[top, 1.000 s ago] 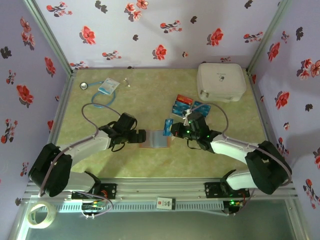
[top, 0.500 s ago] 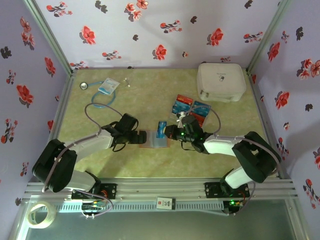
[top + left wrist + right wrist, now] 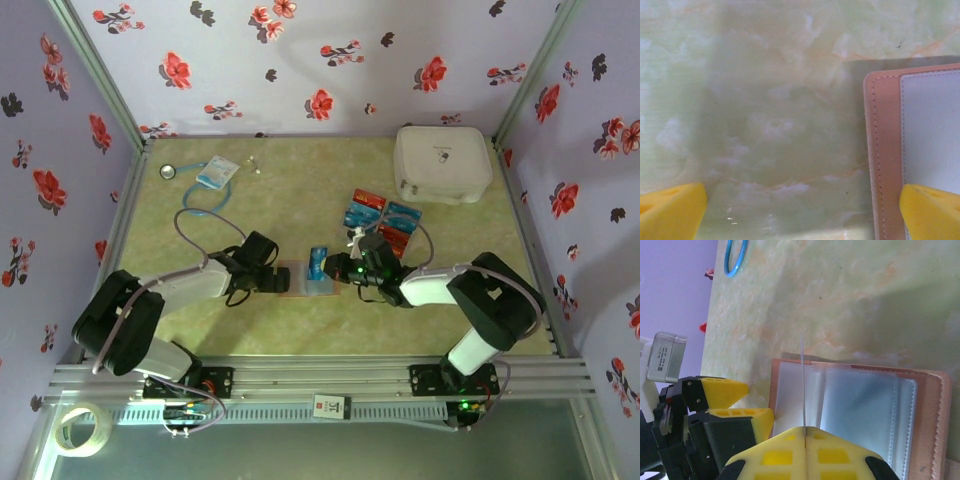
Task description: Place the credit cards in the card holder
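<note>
Right gripper [image 3: 804, 442] is clamped on one blue card [image 3: 319, 264], seen edge-on, a thin line straight down the wrist camera. Below it the holder [image 3: 300, 279] lies open on the table [image 3: 300, 200] between the two grippers, clear pockets facing up. The card hangs over the leaf nearest the right gripper.

The left gripper is spread wide and gripping nothing, one finger [image 3: 932, 210] laid over the holder's stitched border. Whether it presses down or merely hovers is hard to call from here. The spare cards [image 3: 380, 214] wait in a pile behind the right arm.

The danger is the angle. The card slants at a shallow angle while the pockets lie flat, so a straight push could butt its edge against the plastic and bend it, or twist it in the fingers. If the slit is missed, it skates over the top. If that left finger isn't bearing down, the push will shove the whole holder sideways.
</note>
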Tool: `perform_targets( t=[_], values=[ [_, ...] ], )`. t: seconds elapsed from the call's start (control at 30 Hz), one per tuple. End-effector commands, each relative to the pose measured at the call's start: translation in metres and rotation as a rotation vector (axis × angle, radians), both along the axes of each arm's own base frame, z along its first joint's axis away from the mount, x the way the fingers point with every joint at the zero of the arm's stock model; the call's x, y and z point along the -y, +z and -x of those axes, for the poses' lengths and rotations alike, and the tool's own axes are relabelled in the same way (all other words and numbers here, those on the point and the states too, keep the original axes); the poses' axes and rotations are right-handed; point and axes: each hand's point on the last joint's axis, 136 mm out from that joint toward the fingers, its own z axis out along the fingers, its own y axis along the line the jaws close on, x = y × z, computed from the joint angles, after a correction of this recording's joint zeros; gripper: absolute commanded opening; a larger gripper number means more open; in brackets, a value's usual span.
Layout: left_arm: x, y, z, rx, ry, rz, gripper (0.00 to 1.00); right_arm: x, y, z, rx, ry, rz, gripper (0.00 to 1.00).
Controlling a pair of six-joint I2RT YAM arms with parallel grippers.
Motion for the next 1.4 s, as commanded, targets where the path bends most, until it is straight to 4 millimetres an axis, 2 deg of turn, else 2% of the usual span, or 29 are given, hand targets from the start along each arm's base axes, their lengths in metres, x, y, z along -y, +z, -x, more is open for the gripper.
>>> perform_targets(
  t=[0.0,0.27,1.37],
  values=[
    [-0.014,-0.008,0.003,-0.011,0.003,-0.071,1.00,-0.012,0.008,0.000,0.010,0.029,-0.058,0.00],
    [-0.017,-0.011,0.004,-0.022,0.016,-0.087,1.00,-0.016,0.000,0.001,-0.005,0.036,-0.065,0.00],
    [-0.018,-0.014,0.005,-0.027,0.021,-0.089,1.00,-0.006,-0.026,0.009,-0.061,0.031,-0.026,0.00]
  ],
)
